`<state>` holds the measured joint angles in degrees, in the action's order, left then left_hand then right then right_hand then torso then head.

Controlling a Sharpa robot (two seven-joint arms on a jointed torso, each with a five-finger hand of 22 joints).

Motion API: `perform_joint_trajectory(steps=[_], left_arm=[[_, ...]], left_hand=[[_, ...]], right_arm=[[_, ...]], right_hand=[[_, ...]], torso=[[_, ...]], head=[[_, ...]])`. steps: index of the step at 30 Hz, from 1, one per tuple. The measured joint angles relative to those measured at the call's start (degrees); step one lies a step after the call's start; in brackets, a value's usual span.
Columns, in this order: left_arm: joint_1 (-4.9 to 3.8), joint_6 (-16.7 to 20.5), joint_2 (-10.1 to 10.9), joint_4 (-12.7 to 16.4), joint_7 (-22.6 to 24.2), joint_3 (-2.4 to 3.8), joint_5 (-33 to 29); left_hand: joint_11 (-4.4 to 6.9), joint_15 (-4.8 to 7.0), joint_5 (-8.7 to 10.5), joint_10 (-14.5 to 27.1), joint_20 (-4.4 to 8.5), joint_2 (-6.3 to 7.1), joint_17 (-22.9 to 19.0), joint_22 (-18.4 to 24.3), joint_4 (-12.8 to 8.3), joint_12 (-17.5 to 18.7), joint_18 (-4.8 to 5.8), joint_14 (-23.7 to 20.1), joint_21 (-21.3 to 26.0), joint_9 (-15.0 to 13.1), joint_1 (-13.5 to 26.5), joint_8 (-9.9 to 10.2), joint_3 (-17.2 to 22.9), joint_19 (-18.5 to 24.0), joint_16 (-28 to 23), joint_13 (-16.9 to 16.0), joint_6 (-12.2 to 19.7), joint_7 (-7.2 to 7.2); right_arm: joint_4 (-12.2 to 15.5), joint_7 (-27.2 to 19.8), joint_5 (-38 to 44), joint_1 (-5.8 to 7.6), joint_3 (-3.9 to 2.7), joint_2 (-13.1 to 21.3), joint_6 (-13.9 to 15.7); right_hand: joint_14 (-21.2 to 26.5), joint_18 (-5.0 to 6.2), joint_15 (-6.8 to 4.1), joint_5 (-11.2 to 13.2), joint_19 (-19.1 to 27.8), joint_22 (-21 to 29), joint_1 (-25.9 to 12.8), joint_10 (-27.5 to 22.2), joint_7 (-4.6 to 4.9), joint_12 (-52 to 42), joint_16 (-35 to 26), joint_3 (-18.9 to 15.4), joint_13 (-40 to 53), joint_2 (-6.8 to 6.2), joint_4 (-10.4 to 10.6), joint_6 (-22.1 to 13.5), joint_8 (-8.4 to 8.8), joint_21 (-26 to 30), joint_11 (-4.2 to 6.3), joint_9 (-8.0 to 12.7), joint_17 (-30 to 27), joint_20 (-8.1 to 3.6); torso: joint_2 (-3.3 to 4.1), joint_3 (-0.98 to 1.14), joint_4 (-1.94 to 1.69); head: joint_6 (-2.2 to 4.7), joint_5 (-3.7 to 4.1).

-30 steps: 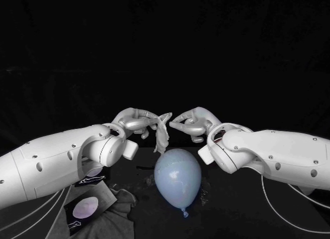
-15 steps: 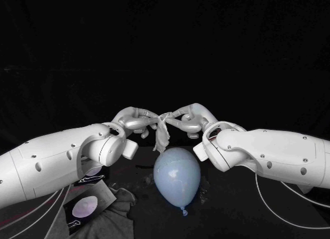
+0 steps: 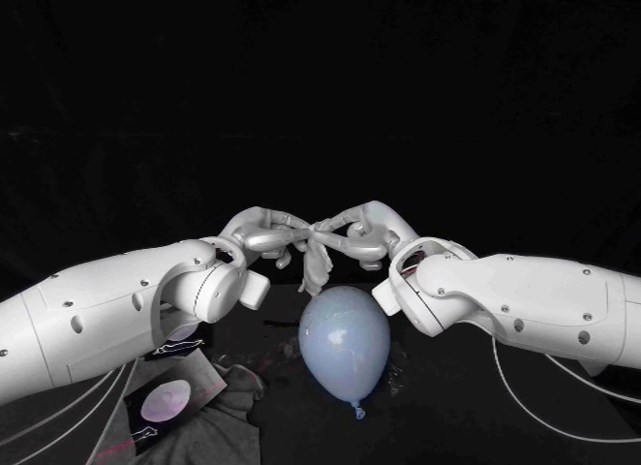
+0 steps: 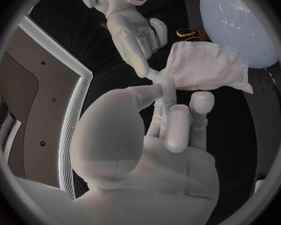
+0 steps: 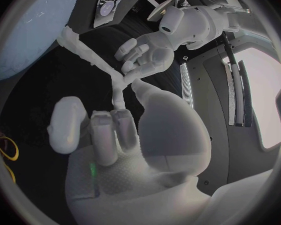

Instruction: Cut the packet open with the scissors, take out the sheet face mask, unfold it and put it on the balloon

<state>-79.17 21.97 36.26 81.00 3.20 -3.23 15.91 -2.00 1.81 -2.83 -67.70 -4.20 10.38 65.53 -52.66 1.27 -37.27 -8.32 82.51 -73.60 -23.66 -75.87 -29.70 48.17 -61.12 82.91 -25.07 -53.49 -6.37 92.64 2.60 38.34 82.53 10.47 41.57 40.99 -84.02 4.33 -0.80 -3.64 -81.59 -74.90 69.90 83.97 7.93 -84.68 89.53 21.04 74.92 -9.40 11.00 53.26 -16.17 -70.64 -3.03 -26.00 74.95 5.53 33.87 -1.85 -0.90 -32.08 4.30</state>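
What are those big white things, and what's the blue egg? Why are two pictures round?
The white things are a robot's two arms, and each ends in a silver hand. The square picture comes from a camera on the robot's head, looking down at a black table. The two round pictures come from small cameras at the wrists, so you see each hand from behind. The blue egg is a balloon lying on the table. Above it, the left hand pinches, and the right hand is about to grip, a folded white sheet mask, which hangs down between them. Near the robot, on its left, lies a packet beside a crumpled grey cloth.
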Motion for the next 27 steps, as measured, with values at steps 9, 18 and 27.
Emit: perform_joint_trajectory(steps=[9, 18, 27], left_arm=[[0.00, 0.01, 0.04, 0.53, 0.00, 0.00, 0.19], [0.00, 0.09, 0.45, 1.66, -0.03, 0.00, 0.29], [0.00, 0.10, 0.54, 2.09, -0.07, 0.00, 0.33]], left_hand=[[0.00, -0.01, -0.06, 0.00, 0.00, -0.06, -0.05, 0.00, 0.00, 0.00, 0.00, -0.01, 0.00, -0.01, -0.06, -0.22, 0.00, 0.00, -0.01, 0.01, 0.09, -0.08], [-0.01, -0.01, -0.05, 0.00, 0.00, -0.19, -0.13, 0.01, 0.00, 0.00, 0.00, -0.01, 0.00, -0.01, -0.20, -0.22, -0.01, 0.00, -0.03, 0.02, 0.11, -0.07], [-0.08, -0.02, -0.05, 0.06, 0.00, -0.20, -0.13, 0.04, 0.00, 0.00, 0.00, -0.02, 0.01, -0.01, -0.21, -0.21, -0.02, 0.00, -0.03, -0.03, 0.20, 0.01]], right_arm=[[-0.42, 1.06, 1.47, -0.21, 0.00, -0.41, -0.67], [-0.77, 2.64, 2.96, -0.26, -0.01, -0.57, -0.39], [-0.71, 3.28, 3.94, -0.31, -0.02, -0.64, 0.70]], right_hand=[[0.00, 0.00, 0.00, 0.13, 0.15, -0.03, -0.56, -0.01, -0.23, 0.31, -0.21, -1.45, 0.03, -0.09, 1.10, 0.23, 0.00, 0.21, 0.01, 0.01, -0.05, 0.14], [0.01, 0.00, 0.00, 0.43, 0.13, -0.05, 3.19, -0.02, -1.25, 0.43, 0.07, -0.72, 0.03, 2.21, -0.25, 1.90, -1.11, -0.40, 0.06, -0.26, -0.04, 0.12], [0.09, -0.01, -0.97, 0.56, -1.33, -0.04, 8.62, 0.06, -2.00, -0.92, 0.27, 6.22, -0.02, 6.46, -4.49, 3.02, -2.76, -3.58, 1.19, -0.84, 0.00, -1.36]], torso=[[-0.01, 0.01, 0.02], [-0.04, 0.03, 0.03], [-0.03, 0.05, 0.05]], head=[[-0.04, -0.03], [-0.14, 0.00], [-0.10, -0.04]])
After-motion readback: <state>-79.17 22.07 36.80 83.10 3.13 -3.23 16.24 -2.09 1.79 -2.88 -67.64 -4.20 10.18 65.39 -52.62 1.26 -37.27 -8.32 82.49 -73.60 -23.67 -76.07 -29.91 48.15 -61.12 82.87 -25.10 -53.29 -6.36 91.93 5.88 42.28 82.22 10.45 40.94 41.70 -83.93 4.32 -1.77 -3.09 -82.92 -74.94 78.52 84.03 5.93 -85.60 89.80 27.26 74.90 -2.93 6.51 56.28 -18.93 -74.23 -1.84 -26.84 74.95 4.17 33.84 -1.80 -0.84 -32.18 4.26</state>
